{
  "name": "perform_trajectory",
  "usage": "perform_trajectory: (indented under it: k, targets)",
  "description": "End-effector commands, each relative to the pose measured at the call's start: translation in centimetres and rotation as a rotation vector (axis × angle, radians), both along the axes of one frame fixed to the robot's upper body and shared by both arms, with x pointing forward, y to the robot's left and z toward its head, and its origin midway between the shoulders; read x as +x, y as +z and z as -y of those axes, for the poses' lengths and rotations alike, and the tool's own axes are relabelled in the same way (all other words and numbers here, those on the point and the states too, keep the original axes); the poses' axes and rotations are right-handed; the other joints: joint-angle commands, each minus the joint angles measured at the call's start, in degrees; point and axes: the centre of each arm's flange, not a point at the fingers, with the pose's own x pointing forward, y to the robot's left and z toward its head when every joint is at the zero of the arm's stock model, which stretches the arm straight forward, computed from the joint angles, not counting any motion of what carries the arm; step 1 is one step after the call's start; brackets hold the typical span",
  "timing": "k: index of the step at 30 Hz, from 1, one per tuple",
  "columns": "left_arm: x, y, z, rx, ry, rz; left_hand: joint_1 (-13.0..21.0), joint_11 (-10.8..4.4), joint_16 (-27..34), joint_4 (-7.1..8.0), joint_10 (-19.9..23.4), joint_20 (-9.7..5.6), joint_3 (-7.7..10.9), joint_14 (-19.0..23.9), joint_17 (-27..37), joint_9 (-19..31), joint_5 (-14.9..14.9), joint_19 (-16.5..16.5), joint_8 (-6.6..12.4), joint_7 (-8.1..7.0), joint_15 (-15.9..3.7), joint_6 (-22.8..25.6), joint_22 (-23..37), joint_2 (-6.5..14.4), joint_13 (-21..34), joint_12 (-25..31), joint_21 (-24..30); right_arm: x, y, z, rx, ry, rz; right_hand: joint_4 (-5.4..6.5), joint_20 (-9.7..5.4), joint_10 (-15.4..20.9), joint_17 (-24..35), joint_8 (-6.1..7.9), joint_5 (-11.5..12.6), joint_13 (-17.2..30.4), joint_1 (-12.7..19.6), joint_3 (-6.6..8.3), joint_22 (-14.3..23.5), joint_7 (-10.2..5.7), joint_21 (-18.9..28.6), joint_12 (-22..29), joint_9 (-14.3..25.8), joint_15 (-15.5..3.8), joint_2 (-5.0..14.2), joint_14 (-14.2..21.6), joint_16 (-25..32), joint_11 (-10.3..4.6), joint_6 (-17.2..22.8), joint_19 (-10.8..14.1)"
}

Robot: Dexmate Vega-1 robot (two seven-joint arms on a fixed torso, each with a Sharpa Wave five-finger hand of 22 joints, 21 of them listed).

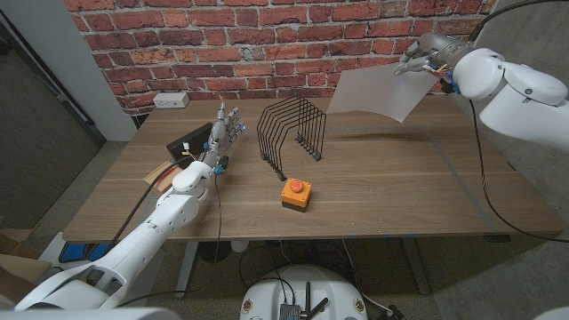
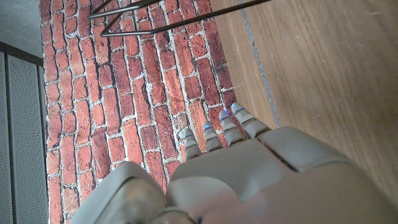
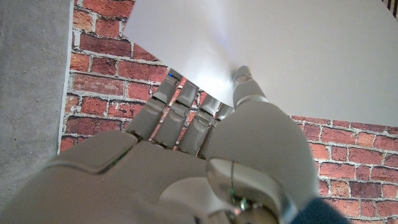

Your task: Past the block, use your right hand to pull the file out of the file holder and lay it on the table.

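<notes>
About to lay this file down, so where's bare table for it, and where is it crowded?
Bare wood lies right of the file holder and the orange-buttoned box, out to the table edge, beneath the file held up by the right hand. Crowded: the left side, with the left hand and black box.

You have no legible text, label, brand or number anywhere here. The file [image 1: 378, 92] your right hand [image 1: 425, 55] holds is blank.
</notes>
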Motion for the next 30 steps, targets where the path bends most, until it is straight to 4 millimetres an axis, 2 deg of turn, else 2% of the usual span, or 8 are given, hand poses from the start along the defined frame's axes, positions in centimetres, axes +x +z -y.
perform_trajectory:
  k: [1, 24, 26, 30]
  targets:
    - [0.0, 0.0, 0.0, 0.0, 0.0, 0.0, -0.2, -0.54, 0.4, 0.06, -0.1, -0.08, -0.16, 0.5, 0.2, 0.2, 0.1, 0.5, 0.37, -0.32, -0.05, 0.0, 0.3, 0.6, 0.2, 0.4, 0.5, 1.7, -0.4, 0.1, -0.042, -0.032, -0.021, 0.14, -7.77, -0.4, 0.1, -0.26, -0.2, 0.1, -0.7, 0.1, 0.0, 0.26, 0.3, 0.1, 0.2, -5.31, 0.09, -0.3, 0.3, 0.0, 0.3, -0.3]
    - [0.0, 0.0, 0.0, 0.0, 0.0, 0.0, -0.2, -0.32, 0.4, 0.06, -0.1, -0.07, -0.18, 0.5, 0.2, 0.2, 0.1, 0.5, 0.36, -0.32, -0.05, 0.0, 0.3, 0.6, 0.2, 0.4, 0.5, 4.3, -2.3, 1.2, -0.075, -0.089, -0.034, 0.3, -7.75, -0.1, 0.0, -0.36, -0.2, 0.2, -1.4, -0.1, -0.1, -0.03, 0.2, 0.3, 0.2, -5.29, -0.11, -0.4, 0.2, -0.03, 0.4, -0.3]
    - [0.0, 0.0, 0.0, 0.0, -0.001, 0.0, -0.2, -0.84, 0.4, 0.06, -0.2, -0.07, -0.19, 0.5, 0.2, 0.2, 0.1, 0.5, 0.36, -0.32, -0.02, 0.0, 0.3, 0.6, 0.2, 0.4, 0.5, 4.5, -2.4, 1.3, -0.077, -0.091, -0.033, 0.27, -7.74, -0.1, 0.0, -0.37, -0.2, 0.2, -1.5, -0.12, -0.1, -0.06, 0.2, 0.3, 0.2, -5.3, -0.2, -0.5, 0.2, -0.03, 0.4, -0.3]
    - [0.0, 0.0, 0.0, 0.0, 0.0, 0.0, -0.2, -0.52, 0.4, 0.07, -0.1, -0.06, -0.19, 0.5, 0.2, 0.2, 0.1, 0.5, 0.36, -0.32, -0.05, 0.0, 0.3, 0.6, 0.2, 0.4, 0.5, 5.0, -2.9, 1.5, -0.088, -0.095, -0.024, 0.18, -7.75, -0.1, 0.0, -0.37, -0.2, 0.3, -1.4, -0.11, -0.1, -0.15, 0.2, 0.3, 0.2, -5.43, -0.24, -0.4, 0.2, -0.02, 0.5, -0.3]
